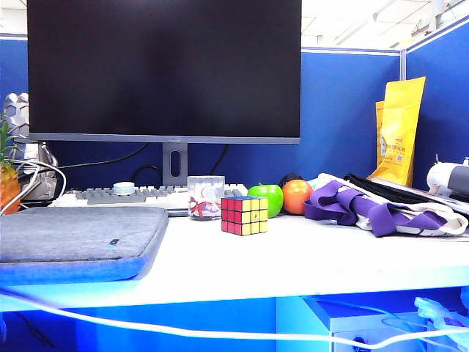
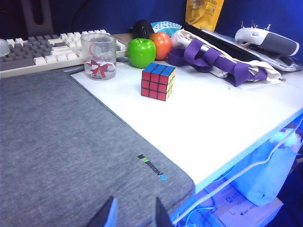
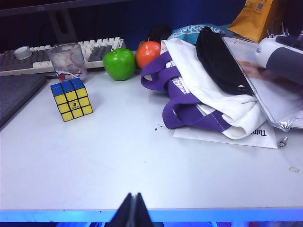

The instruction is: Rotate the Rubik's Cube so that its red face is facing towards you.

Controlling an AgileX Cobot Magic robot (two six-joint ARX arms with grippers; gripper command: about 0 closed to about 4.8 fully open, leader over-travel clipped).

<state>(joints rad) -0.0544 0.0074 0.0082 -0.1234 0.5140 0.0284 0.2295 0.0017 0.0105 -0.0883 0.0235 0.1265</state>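
The white desk (image 1: 308, 257) carries a grey laptop sleeve (image 1: 77, 238) at its left front edge, the Rubik's Cube (image 1: 245, 215) mid-desk, and a keyboard (image 1: 139, 196), glass (image 1: 205, 196), green apple (image 1: 266, 199) and purple-strapped bag (image 1: 381, 209) towards the back.

Walls: blue fabric cubicle partitions (image 1: 344, 110) with pale metal trim stand behind and to the right of the desk.
Ceiling: bright white panels (image 1: 352, 22) show above the partition top.
Furniture: a white flat desk top (image 1: 293, 257) with a blue-lit front edge; open space with white cables (image 1: 220, 331) beneath.
Screen: a large dark monitor (image 1: 164, 70) on a grey stand fills the back.
Light: cool and bluish.
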